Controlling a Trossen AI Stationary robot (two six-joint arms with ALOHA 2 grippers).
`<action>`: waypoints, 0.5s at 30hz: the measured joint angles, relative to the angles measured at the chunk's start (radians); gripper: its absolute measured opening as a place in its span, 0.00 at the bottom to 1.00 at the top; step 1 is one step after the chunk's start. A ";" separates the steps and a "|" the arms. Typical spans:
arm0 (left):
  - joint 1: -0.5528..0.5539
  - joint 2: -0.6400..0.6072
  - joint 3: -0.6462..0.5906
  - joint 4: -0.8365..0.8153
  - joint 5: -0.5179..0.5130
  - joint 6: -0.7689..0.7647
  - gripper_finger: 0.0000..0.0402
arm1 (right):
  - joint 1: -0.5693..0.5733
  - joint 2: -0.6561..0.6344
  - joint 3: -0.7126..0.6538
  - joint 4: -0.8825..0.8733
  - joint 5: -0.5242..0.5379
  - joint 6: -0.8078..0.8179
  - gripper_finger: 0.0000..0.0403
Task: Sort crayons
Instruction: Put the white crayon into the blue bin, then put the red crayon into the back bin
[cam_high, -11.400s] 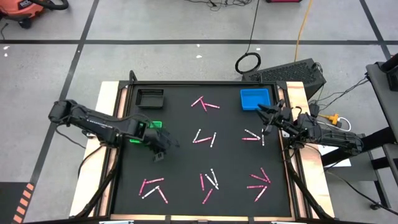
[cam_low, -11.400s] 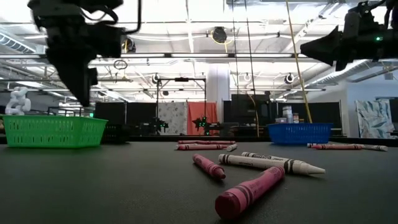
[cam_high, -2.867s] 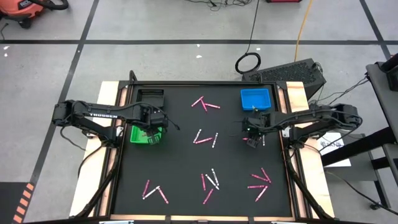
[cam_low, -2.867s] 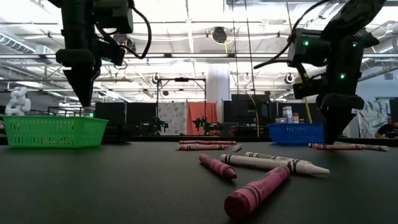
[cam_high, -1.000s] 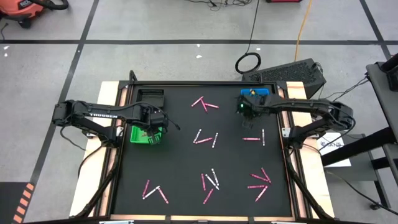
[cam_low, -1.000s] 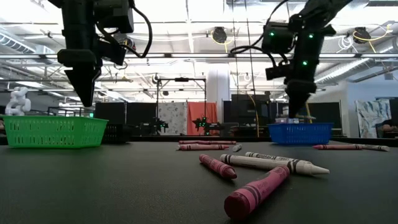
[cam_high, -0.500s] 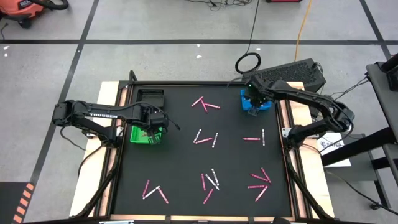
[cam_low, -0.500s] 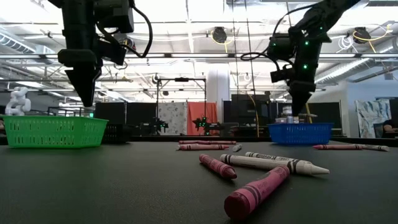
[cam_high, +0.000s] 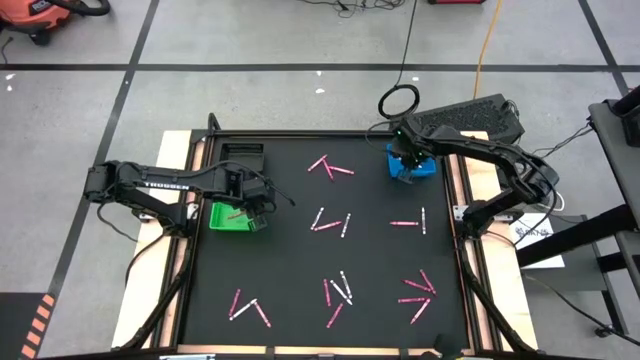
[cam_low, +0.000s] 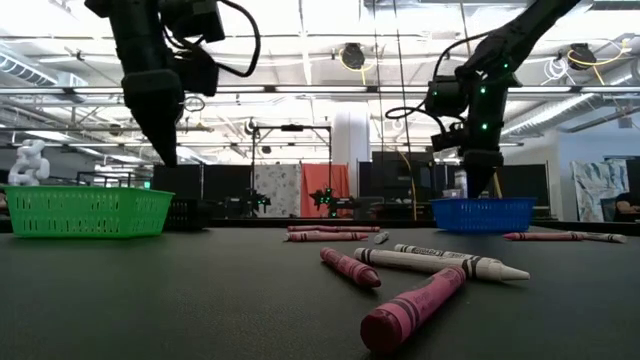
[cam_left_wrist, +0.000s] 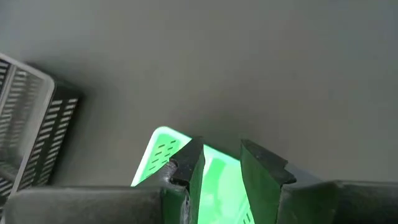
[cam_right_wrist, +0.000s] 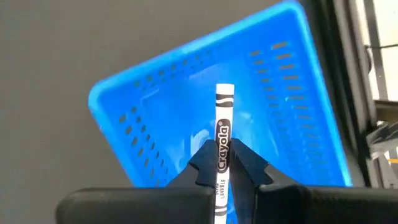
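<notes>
My right gripper (cam_right_wrist: 222, 167) hangs over the blue tray (cam_high: 427, 151), shut on a white crayon (cam_right_wrist: 223, 118). In the low view it (cam_low: 482, 178) stands above the tray's wall (cam_low: 482, 214). My left gripper (cam_left_wrist: 219, 163) is open with nothing between its fingers, above the green tray (cam_high: 222, 222), in which a pink crayon (cam_high: 234, 213) lies. Pink and white crayons lie flat on the black table in small groups (cam_high: 330, 222), (cam_high: 408, 220), (cam_high: 418, 290). My right gripper pinches the white crayon by its paper-wrapped body (cam_right_wrist: 222, 149) between its two fingers. The crayon runs along the fingers and sticks out past their tips. The fingers come steeply from above. The crayon is lifted clear, its free end over the inside of the blue tray (cam_right_wrist: 155, 87).
A black tray (cam_high: 242, 156) stands at the far left, behind the green one. More crayon groups lie at the far middle (cam_high: 328, 166) and along the near side (cam_high: 338, 293), (cam_high: 246, 306). The table's middle between the groups is bare black surface.
My right gripper has swung toward the table's far right corner with the white crayon, from beside the blue tray to above it. My left gripper has tipped, its fingers swinging a little toward the table's right over the green tray, and stays open.
</notes>
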 joint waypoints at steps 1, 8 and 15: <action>0.000 0.000 0.000 0.000 0.001 -0.003 0.26 | 0.000 0.000 0.000 0.008 0.000 0.000 0.03; 0.000 0.000 0.000 0.012 0.001 -0.006 0.26 | 0.010 0.000 0.000 0.033 0.050 -0.033 0.16; -0.001 0.000 0.000 0.065 0.043 -0.152 0.26 | 0.015 -0.008 0.000 0.032 0.133 -0.006 0.27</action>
